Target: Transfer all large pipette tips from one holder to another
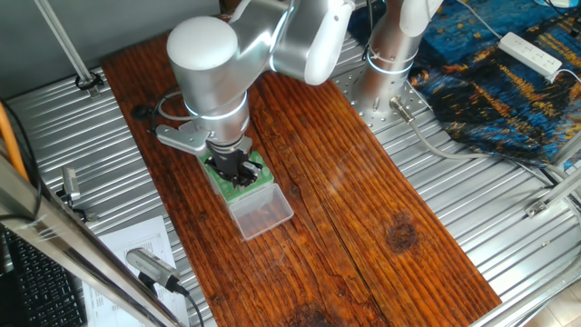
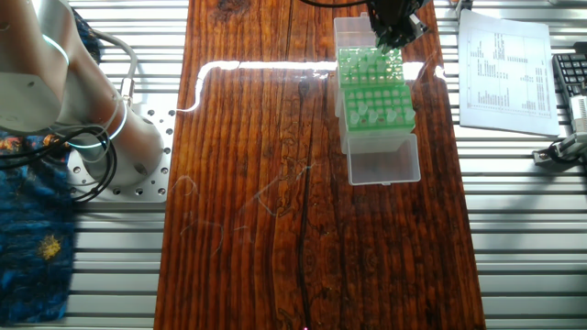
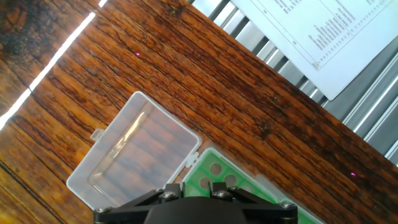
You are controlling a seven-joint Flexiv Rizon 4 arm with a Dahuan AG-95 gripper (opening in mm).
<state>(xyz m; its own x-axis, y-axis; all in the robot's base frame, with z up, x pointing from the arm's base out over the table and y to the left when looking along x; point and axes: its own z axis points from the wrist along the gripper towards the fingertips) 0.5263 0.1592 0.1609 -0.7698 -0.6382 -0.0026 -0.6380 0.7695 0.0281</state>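
Tool (image 2: 396,29) right over far end of green rack (image 2: 376,96). Tips (image 2: 371,110) stand upright directly below/just ahead, long axis vertical. Grip state unclear, prob. empty; fingers hidden.

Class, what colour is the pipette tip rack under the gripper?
Green rack; clearest in the other fixed view.

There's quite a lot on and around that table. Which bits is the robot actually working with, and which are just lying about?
Part of the job:
- green tip rack
- pale-green pipette tips standing in it
- the rack's clear open lid
- gripper, down over the rack's far end

Just lying about:
- printed paper sheet
- white power strip
- blue patterned cloth
- keyboard
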